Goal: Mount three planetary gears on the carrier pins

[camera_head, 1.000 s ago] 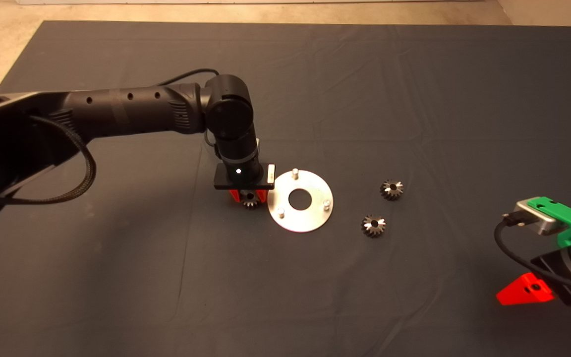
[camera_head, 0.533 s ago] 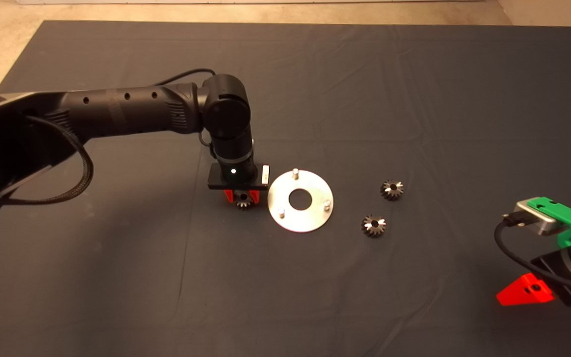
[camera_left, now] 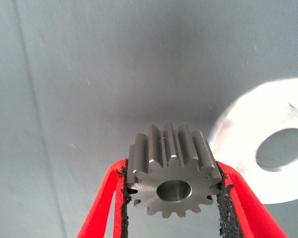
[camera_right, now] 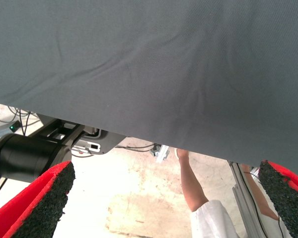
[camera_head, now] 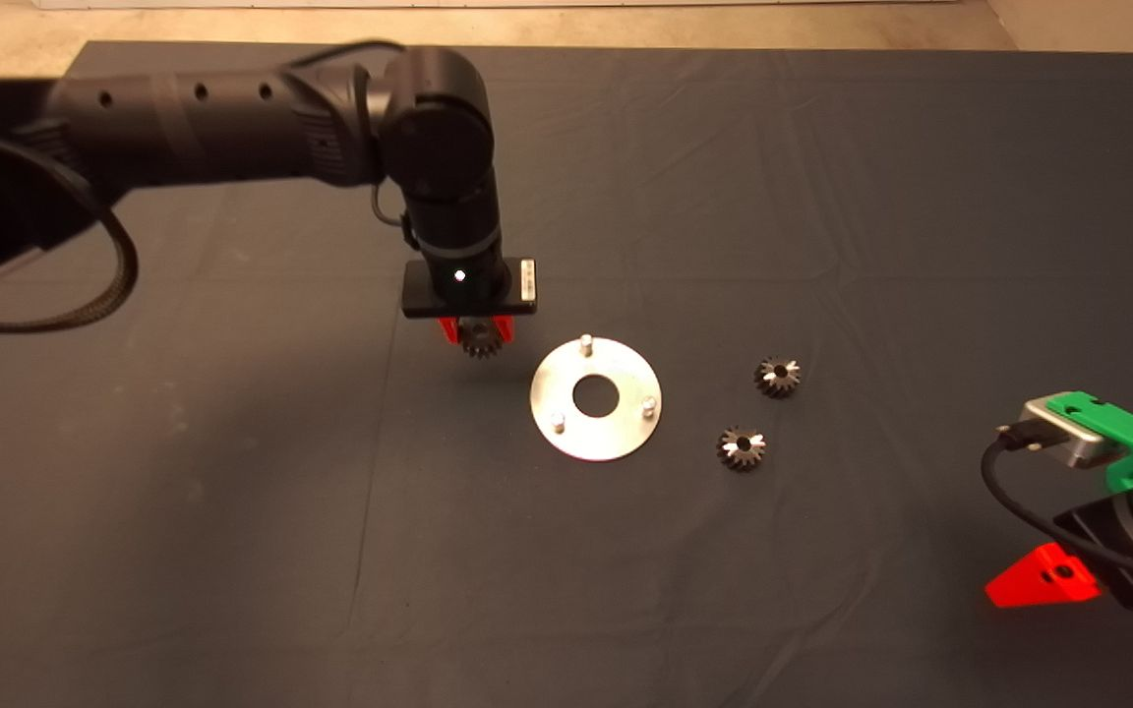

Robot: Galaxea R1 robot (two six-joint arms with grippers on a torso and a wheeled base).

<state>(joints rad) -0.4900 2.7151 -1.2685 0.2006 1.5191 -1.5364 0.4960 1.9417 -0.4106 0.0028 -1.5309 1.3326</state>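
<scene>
My left gripper (camera_head: 476, 334) is shut on one planetary gear (camera_head: 479, 341), held above the mat just left of the round silver plate (camera_head: 616, 433). In the left wrist view that gear (camera_left: 173, 178) sits clamped between the red fingers (camera_left: 107, 198), its centre hole facing the camera, with the plate (camera_left: 248, 134) off to one side. Three carrier pins stand on the plate: one at the back (camera_head: 585, 343), one at the front left (camera_head: 558, 422), one at the right (camera_head: 648, 403). All three pins are bare. Two more gears (camera_head: 777, 376) (camera_head: 741, 447) lie on the mat right of the plate.
My right gripper (camera_head: 1043, 578) waits at the lower right edge, open, its wrist view looking past the mat edge (camera_right: 139, 134) to the floor, where a person's arm (camera_right: 191, 183) shows. Dark mat (camera_head: 232, 541) spreads wide around the plate.
The left gripper has lifted the gear off the mat and risen, moving slightly back and away from the plate. The right arm has not moved.
</scene>
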